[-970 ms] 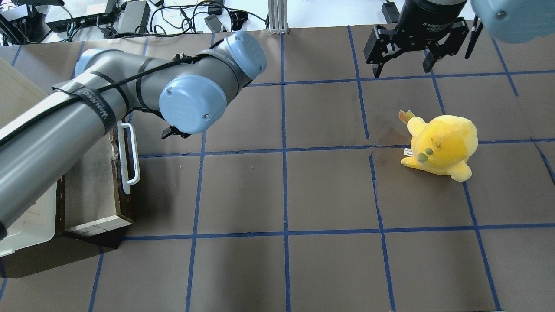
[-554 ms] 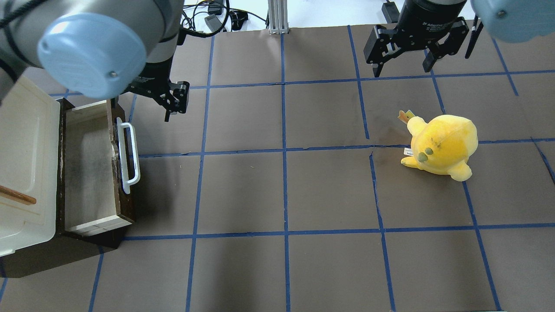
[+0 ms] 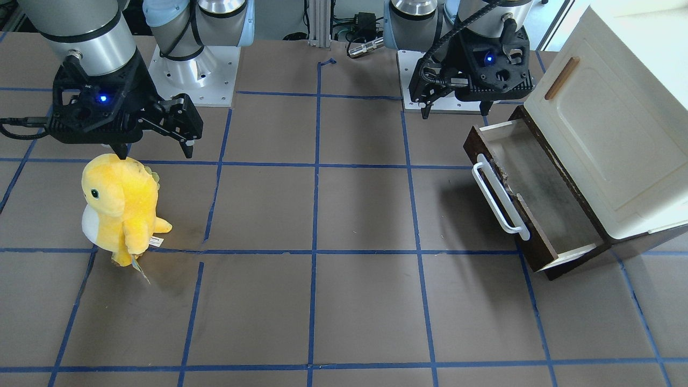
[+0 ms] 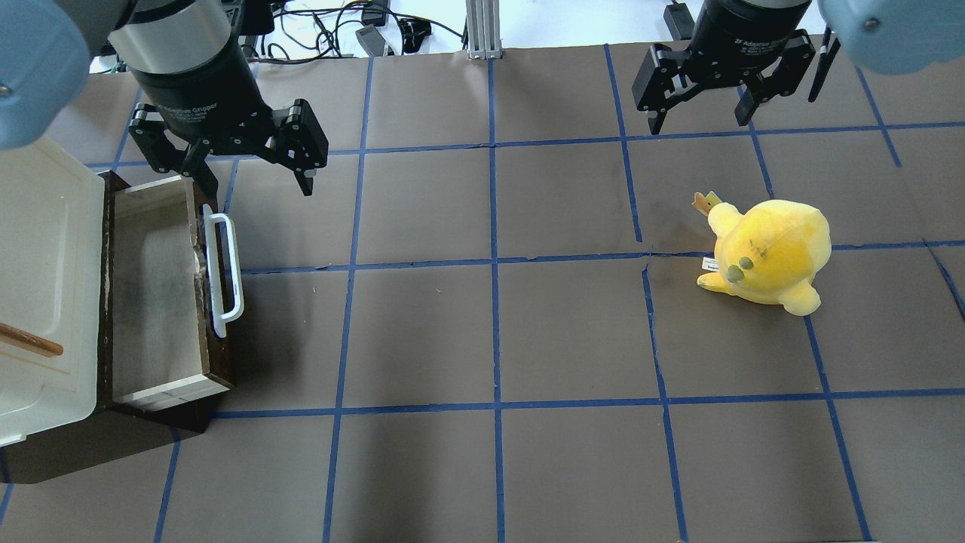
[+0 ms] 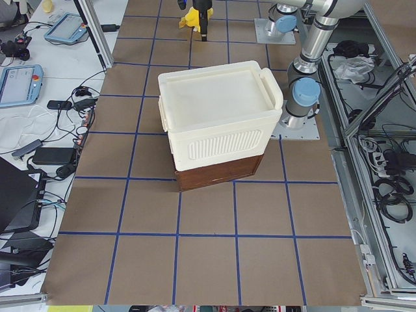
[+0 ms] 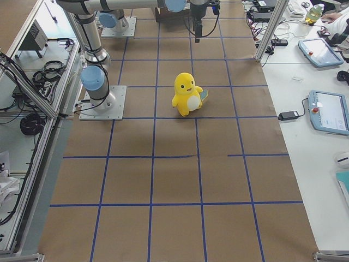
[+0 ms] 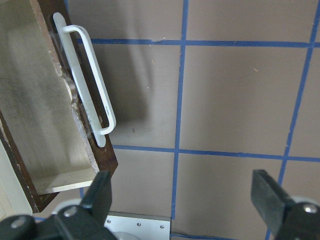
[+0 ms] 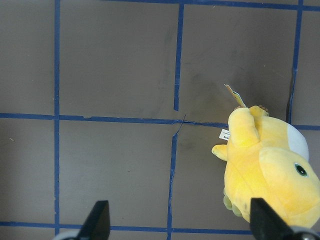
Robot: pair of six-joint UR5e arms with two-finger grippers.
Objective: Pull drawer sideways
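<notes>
The drawer (image 4: 162, 294) has a dark brown front, a long white bar handle (image 4: 226, 275) and pale sides. It stands pulled out of the cream cabinet (image 4: 38, 286) at the table's left. It also shows in the front view (image 3: 543, 204) and the left wrist view (image 7: 40, 115). My left gripper (image 4: 256, 185) is open and empty, above the table by the drawer's far end, apart from the handle. My right gripper (image 4: 699, 121) is open and empty at the far right.
A yellow plush toy (image 4: 769, 253) stands on the right half of the table, just in front of my right gripper; it also shows in the right wrist view (image 8: 270, 175). The brown mat has blue tape grid lines.
My left arm has swung back from lying across the drawer; its gripper has moved away from the handle toward the table's far side. The drawer and right arm have not moved.
</notes>
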